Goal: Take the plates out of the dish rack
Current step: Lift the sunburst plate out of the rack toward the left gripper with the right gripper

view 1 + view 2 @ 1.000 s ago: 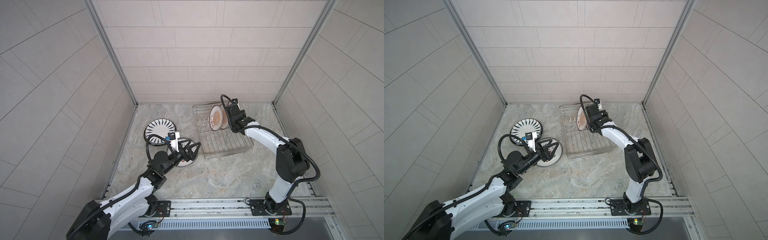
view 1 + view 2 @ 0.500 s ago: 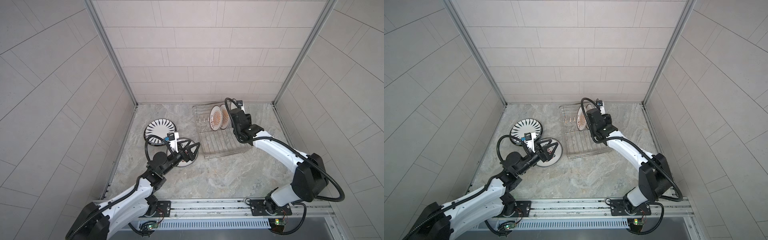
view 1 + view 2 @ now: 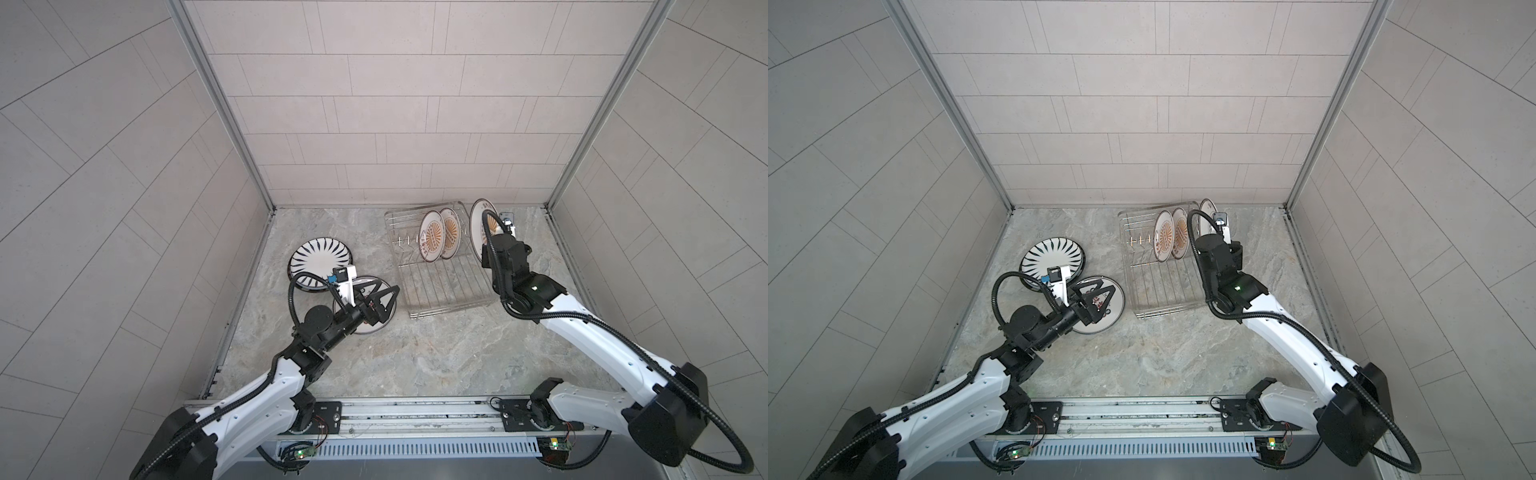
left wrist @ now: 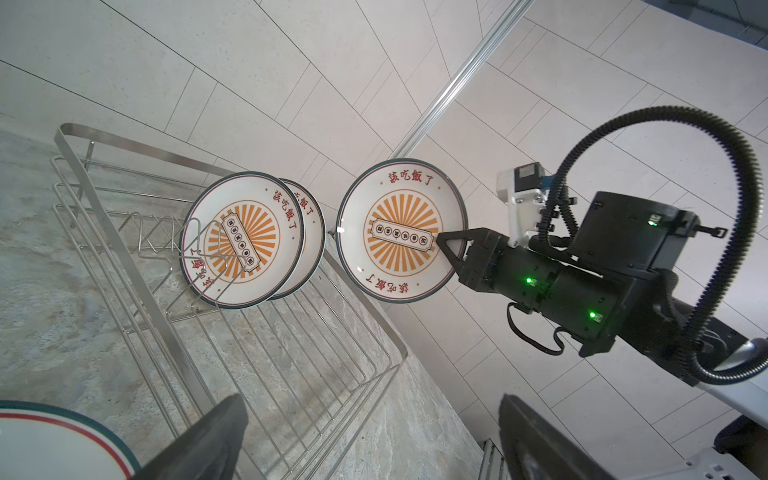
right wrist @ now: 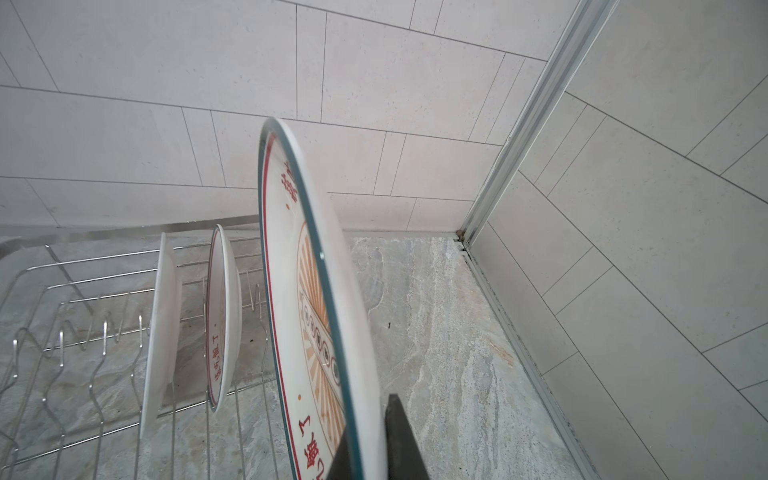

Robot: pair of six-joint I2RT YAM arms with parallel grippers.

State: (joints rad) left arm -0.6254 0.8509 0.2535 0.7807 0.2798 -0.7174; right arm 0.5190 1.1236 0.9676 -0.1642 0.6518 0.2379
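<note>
The left arm reaches low and forward from its base, wrist nearly level. The left gripper [image 3: 384,289] is spread wide and holds nothing. It hangs right above a flat plate with red marks [image 3: 1116,308]; whether it touches that plate I cannot tell. A black-striped plate [image 3: 320,258] lies flat just behind and left of this gripper. The dish rack [image 3: 440,286] sits ahead of it to the right, with two sunburst plates [image 3: 432,243] upright in the prongs at its far end.

The right arm has its elbow swung out to the right and its forearm angled back toward the rack. The right gripper [image 4: 444,243] is clamped on the rim of a third sunburst plate [image 3: 477,224]. That plate stands on edge straight out from the fingers [image 5: 401,436], just outside the rack's right rail and near the two racked plates.
</note>
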